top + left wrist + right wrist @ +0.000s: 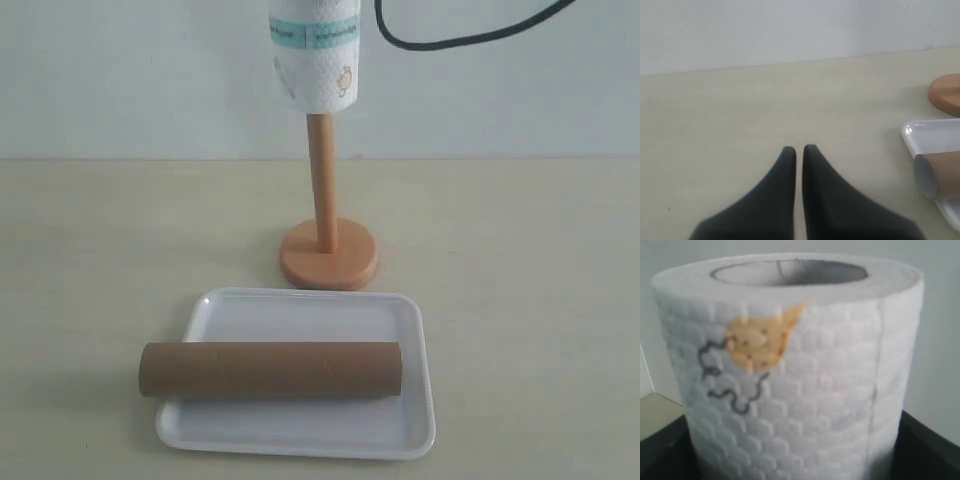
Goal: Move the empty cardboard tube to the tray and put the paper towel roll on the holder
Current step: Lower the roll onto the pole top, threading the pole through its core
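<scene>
Crosswise, cardboard tube (pixel 270 370) lies on white tray (pixel 310 310).

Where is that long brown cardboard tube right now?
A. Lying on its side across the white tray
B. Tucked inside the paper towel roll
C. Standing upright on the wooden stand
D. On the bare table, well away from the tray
A: the empty cardboard tube lies on its side across the tray, with one end jutting out past the tray's left rim in the exterior view.
</scene>
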Motion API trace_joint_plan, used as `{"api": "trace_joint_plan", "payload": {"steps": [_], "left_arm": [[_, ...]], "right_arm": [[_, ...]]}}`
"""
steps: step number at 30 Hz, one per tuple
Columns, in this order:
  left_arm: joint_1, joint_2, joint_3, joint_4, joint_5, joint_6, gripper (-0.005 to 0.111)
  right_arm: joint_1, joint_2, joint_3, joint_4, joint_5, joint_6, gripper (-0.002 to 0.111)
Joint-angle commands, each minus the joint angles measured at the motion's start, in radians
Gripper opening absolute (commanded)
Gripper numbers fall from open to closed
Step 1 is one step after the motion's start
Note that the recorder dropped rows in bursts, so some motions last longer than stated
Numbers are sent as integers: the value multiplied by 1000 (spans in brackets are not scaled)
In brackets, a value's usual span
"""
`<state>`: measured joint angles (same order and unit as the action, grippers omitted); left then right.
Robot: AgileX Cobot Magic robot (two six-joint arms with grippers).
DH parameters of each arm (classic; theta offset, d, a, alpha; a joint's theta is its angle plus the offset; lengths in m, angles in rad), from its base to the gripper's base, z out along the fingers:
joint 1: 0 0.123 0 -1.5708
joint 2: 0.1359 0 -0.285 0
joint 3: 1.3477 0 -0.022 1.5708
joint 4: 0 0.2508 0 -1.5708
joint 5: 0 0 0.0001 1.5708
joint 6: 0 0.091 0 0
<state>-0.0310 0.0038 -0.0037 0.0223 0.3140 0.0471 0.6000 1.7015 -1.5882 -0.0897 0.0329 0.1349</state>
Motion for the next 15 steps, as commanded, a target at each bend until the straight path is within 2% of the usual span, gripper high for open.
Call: {"api": "trace_joint_plan", "payload": {"steps": [1, 15], "left_arm": [[3, -4, 4, -5, -3, -8, 4], [3, -4, 4, -5, -3, -8, 4]], "right_arm": [[-3, -14, 47, 5, -116, 18, 0], [-33, -17, 114, 59, -166, -35, 0]]}}
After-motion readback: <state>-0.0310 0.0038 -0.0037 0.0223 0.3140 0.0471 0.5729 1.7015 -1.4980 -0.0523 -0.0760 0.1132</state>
